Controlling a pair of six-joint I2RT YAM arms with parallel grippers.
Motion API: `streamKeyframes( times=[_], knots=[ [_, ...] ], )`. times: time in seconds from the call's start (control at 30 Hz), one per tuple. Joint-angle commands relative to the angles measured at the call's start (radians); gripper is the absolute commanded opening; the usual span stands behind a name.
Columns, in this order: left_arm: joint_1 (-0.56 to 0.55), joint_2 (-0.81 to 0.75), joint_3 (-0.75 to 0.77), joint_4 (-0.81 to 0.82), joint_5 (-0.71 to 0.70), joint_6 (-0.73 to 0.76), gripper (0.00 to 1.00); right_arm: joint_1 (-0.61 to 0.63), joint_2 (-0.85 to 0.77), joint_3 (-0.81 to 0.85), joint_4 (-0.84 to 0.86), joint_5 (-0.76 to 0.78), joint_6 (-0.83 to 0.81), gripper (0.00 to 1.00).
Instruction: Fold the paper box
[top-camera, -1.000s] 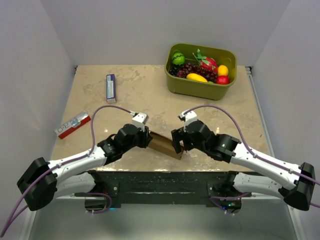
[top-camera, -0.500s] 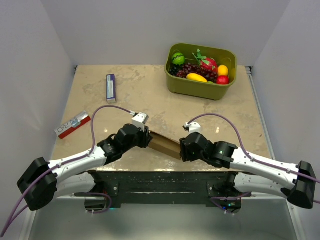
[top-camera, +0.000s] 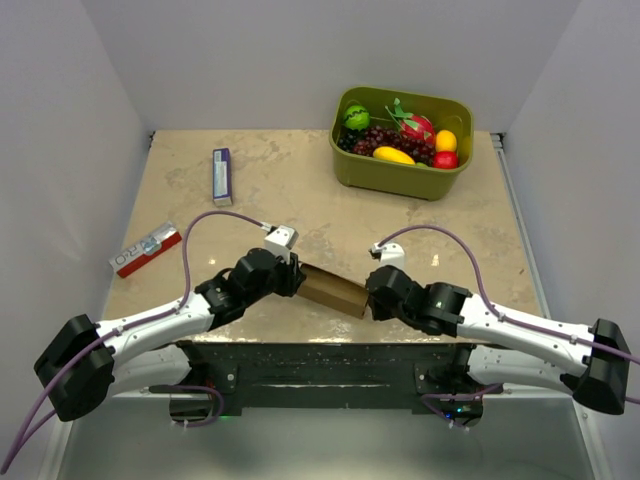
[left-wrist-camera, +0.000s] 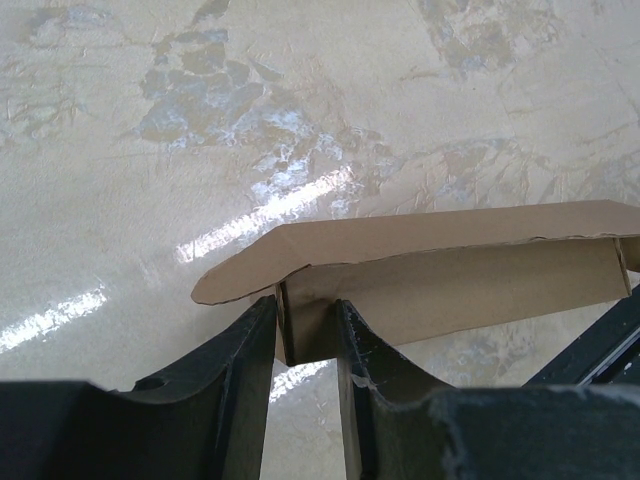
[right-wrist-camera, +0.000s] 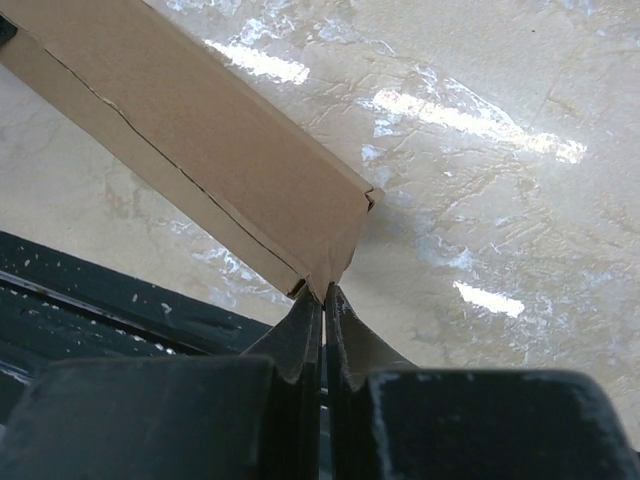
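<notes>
Your left gripper (left-wrist-camera: 306, 325) is part-open, with its fingers clamped either side of the near end panel of the paper box (left-wrist-camera: 440, 280). Your right gripper (right-wrist-camera: 323, 300) is squeezed almost fully closed at the box's opposite end corner. It looks like it's pinching a thin cardboard edge, but the view is too tight to be sure. The box spans between both grippers, angled, by the near edge of the table (top-camera: 300, 190).
</notes>
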Motion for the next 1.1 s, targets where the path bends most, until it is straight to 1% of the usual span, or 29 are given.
streamKeyframes(
  times=[0.0, 0.23, 0.5, 0.83, 1.07],
  knots=[
    [-0.007, 0.007, 0.007, -0.026, -0.015, 0.011, 0.34, 0.004, 0.007, 0.057, -0.04, 0.043, 0.011, 0.0],
    [-0.016, 0.033, 0.023, -0.049, -0.048, 0.025, 0.33, 0.003, 0.053, 0.124, -0.083, -0.009, 0.01, 0.0],
    [-0.036, 0.061, 0.053, -0.066, -0.082, 0.043, 0.33, 0.001, 0.033, 0.166, -0.086, -0.036, 0.013, 0.0],
    [-0.068, 0.068, 0.06, -0.066, -0.11, 0.06, 0.32, -0.012, -0.001, 0.106, 0.009, -0.033, 0.048, 0.0],
    [-0.112, 0.084, 0.063, -0.064, -0.124, 0.111, 0.32, -0.071, -0.065, 0.048, 0.065, -0.059, 0.045, 0.0]
  ],
)
